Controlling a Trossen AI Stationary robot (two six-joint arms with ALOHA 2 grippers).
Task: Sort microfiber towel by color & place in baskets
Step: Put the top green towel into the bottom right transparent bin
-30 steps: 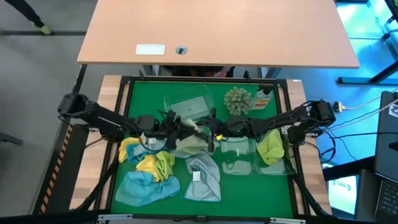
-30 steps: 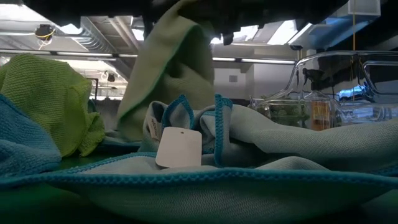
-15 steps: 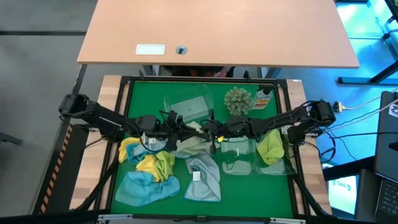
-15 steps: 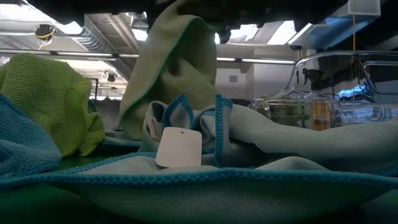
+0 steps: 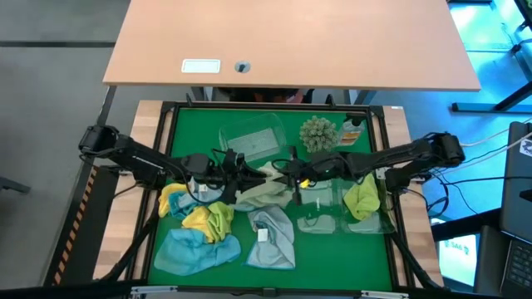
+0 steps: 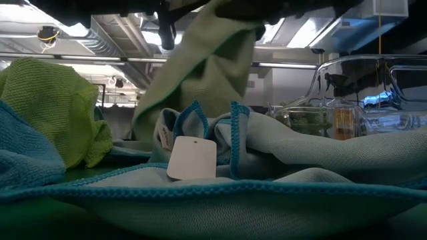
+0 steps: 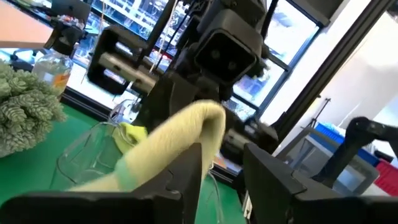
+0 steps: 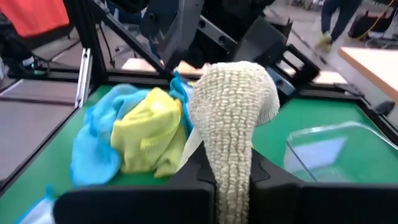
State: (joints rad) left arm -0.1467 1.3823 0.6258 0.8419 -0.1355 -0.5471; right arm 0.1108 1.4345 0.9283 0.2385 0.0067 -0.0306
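Note:
A pale green microfiber towel (image 5: 259,191) hangs between my two grippers above the middle of the green mat. My right gripper (image 5: 291,173) reaches in from the right and is shut on the towel's top. My left gripper (image 5: 246,170) comes in level from the left and stands open beside the towel (image 7: 168,140). On the mat at the near left lie light blue (image 5: 193,249), yellow (image 5: 204,218) and lime towels. A pale grey-blue towel (image 5: 270,235) with a white tag lies near the middle. One of the baskets (image 5: 366,218), at the right, holds a lime green towel (image 5: 362,198). My right gripper pinches a bunched fold at the towel's top (image 8: 235,140) between its two fingers, coming from the table's right, nearly level. The towel (image 6: 200,80) hangs slack below the fingers, and its lower end (image 5: 249,198) rests on the mat. My left gripper is open; the towel runs past the outer side of one finger (image 7: 183,180), and I cannot tell whether they touch.
A second clear basket (image 5: 316,209) stands next to the right one, and a third (image 5: 253,141) lies at the far middle. A spiky grey-green ball (image 5: 317,133) and a small black-topped bottle (image 5: 352,131) with an orange label stand at the far right. A wooden desk lies beyond the mat.
My right gripper has moved a little toward the table's right with the towel's top, which has swung that way in the low view. My left gripper has let go of the towel; one of its fingers now stands clear to the left of it.

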